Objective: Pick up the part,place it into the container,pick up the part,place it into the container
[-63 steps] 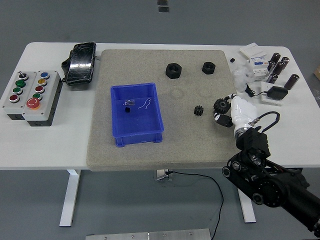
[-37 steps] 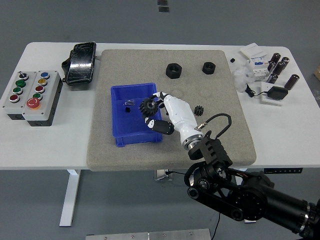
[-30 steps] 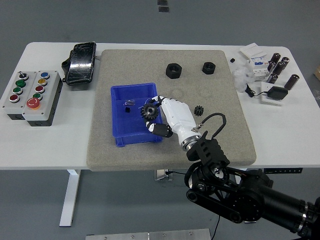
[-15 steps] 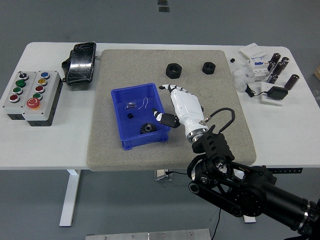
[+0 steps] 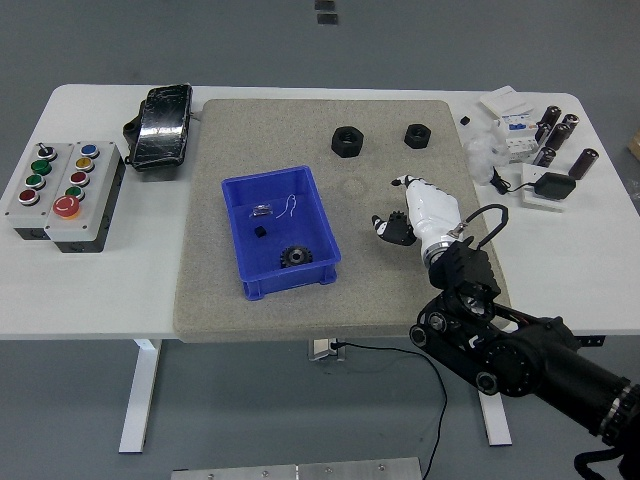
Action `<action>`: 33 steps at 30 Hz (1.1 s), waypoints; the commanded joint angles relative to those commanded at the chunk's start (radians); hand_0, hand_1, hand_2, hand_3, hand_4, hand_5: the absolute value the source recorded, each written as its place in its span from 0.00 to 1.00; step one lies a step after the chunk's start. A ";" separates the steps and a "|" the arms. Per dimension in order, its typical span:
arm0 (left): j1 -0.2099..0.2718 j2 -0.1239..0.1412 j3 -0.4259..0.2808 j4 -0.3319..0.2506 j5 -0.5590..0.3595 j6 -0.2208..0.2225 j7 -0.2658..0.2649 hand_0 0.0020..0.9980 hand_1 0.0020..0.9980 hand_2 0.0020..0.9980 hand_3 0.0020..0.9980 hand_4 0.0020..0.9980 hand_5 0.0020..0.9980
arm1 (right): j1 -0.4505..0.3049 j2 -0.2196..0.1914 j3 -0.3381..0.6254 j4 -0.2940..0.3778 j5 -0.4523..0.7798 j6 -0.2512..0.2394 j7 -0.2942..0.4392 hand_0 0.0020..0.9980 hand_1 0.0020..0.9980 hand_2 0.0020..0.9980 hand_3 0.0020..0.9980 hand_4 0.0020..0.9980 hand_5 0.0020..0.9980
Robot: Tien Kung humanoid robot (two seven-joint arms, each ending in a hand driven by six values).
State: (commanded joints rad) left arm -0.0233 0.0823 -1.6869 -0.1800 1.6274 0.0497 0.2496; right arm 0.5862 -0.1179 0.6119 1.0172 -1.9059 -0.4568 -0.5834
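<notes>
The right hand (image 5: 415, 208) hovers over the grey mat (image 5: 400, 290), empty, fingers loosely spread with the thumb curled below them. A second small gear lies right at the fingers; the hand covers part of it. One black gear (image 5: 294, 257) lies inside the blue container (image 5: 250, 289), well to the left of the fingertips, near its front wall, with two small bits behind it. Two black nuts (image 5: 347, 140) sit beyond the fingertips, toward the far edge of the mat.
</notes>
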 joint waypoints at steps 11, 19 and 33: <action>0.001 -0.001 0.000 0.000 0.000 -0.001 0.000 0.62 0.52 0.50 0.63 0.70 0.60 | 0.011 0.009 -0.029 -0.077 0.054 -0.013 0.034 0.50 0.62 0.60 0.68 0.57 0.16; 0.000 -0.001 0.002 0.000 -0.001 -0.002 0.000 0.62 0.52 0.50 0.63 0.70 0.61 | 0.013 0.016 -0.043 -0.097 0.068 -0.037 0.053 0.44 0.54 0.52 0.67 0.60 0.12; -0.001 0.000 0.004 0.000 -0.002 -0.002 -0.002 0.62 0.52 0.50 0.63 0.70 0.61 | 0.013 0.017 -0.057 -0.103 0.069 -0.062 0.062 0.42 0.53 0.48 0.60 0.59 0.15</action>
State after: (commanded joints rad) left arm -0.0241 0.0818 -1.6831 -0.1800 1.6250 0.0480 0.2480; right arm 0.5988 -0.1013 0.5552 0.9146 -1.8371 -0.5184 -0.5215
